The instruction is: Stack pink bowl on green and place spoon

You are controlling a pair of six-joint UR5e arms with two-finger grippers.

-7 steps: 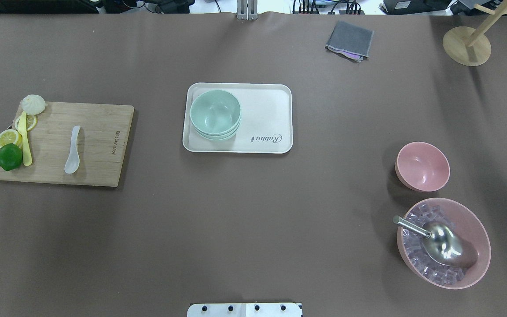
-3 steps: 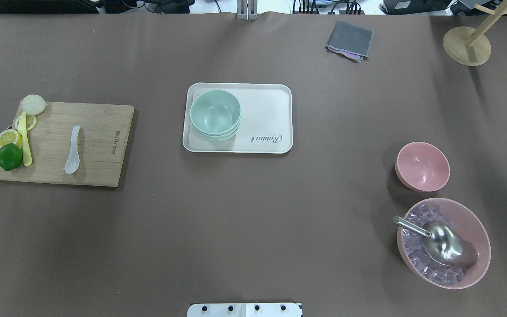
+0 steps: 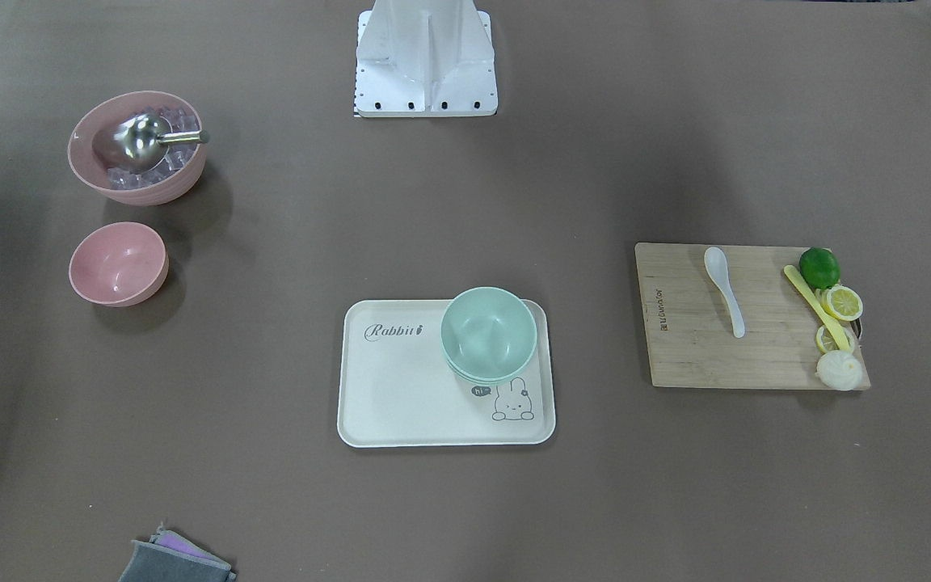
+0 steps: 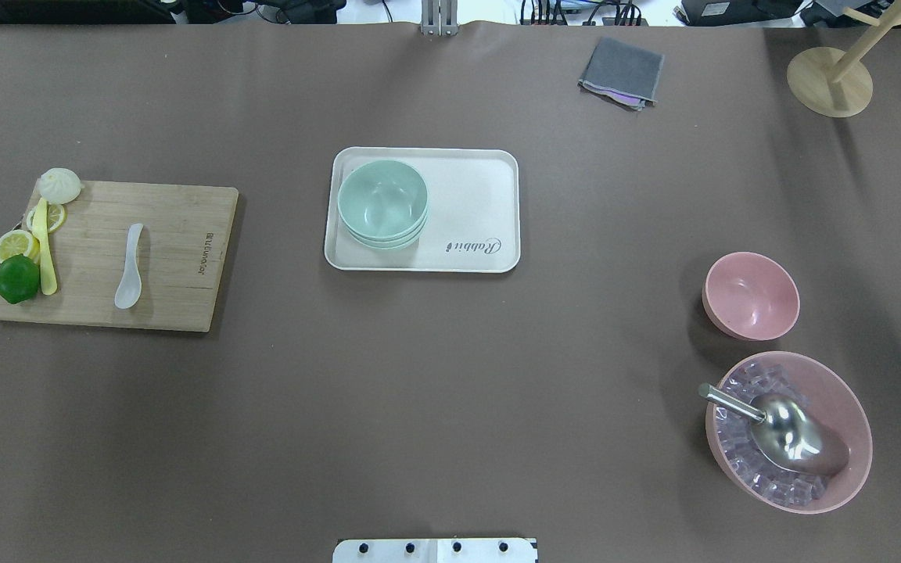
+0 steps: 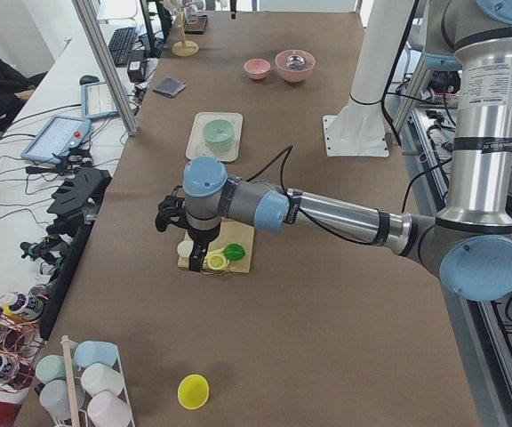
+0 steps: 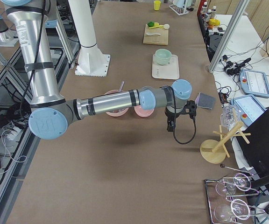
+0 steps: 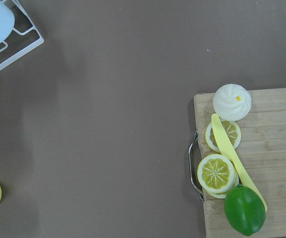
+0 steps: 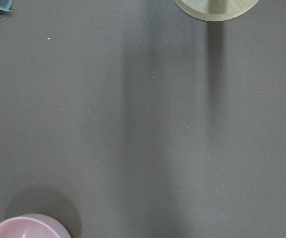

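The small pink bowl [image 4: 751, 295] stands on the table at the right; it also shows in the front view [image 3: 118, 263], and its rim shows in the right wrist view [image 8: 21, 227]. Stacked green bowls [image 4: 382, 202] sit on the white tray [image 4: 482, 195]. The white spoon [image 4: 129, 267] lies on the wooden cutting board [image 4: 177, 234]. My left gripper [image 5: 192, 253] hovers beyond the board's outer end. My right gripper [image 6: 170, 124] hovers beyond the pink bowl. I cannot tell whether either is open or shut.
A large pink bowl [image 4: 849, 399] with ice cubes and a metal scoop [image 4: 787, 434] stands near the small pink bowl. A lime [image 4: 17, 278], lemon slices and a bun sit on the board's left end. A grey cloth [image 4: 622, 72] and a wooden stand [image 4: 830, 81] are at the far right.
A dark part of the right arm at the overhead view's right edge has shifted slightly up and inward. The bowls, spoon and tray have not moved.
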